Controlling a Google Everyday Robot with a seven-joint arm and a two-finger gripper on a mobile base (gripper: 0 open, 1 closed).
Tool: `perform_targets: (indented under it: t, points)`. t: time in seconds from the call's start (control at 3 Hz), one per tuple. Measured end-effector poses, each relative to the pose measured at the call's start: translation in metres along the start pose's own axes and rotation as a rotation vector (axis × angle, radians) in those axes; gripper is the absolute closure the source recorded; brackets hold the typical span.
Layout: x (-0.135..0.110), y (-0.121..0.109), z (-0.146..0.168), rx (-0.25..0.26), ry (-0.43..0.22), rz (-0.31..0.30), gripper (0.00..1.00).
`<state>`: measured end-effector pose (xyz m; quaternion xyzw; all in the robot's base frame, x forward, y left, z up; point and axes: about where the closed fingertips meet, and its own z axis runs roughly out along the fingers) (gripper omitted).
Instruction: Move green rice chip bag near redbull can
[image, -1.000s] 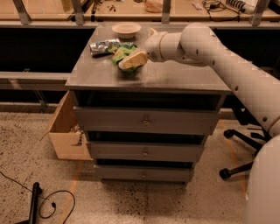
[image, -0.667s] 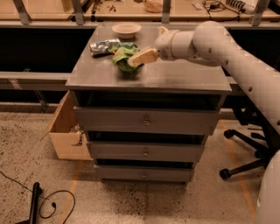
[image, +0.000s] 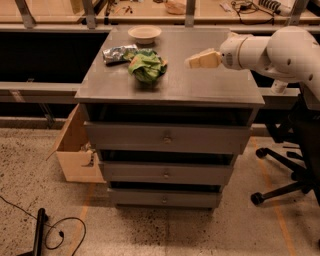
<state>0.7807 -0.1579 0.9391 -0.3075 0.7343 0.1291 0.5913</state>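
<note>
The green rice chip bag lies crumpled on the grey cabinet top, left of centre. The redbull can lies on its side just behind and left of the bag, touching or nearly touching it. My gripper hangs over the cabinet top to the right of the bag, clear of it by about a bag's width, and holds nothing.
A shallow cream bowl stands at the back of the cabinet top. An open cardboard box sits on the floor at the left. An office chair base is at the right. A cable lies on the floor.
My gripper was at the bag's right side and has drawn back to the right, away from it. The bag stays on the top beside the can.
</note>
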Motion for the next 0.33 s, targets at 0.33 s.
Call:
perform_targets:
  t: [0.33]
  points:
    - [0.0000, 0.0001, 0.0001, 0.000, 0.000, 0.000, 0.00]
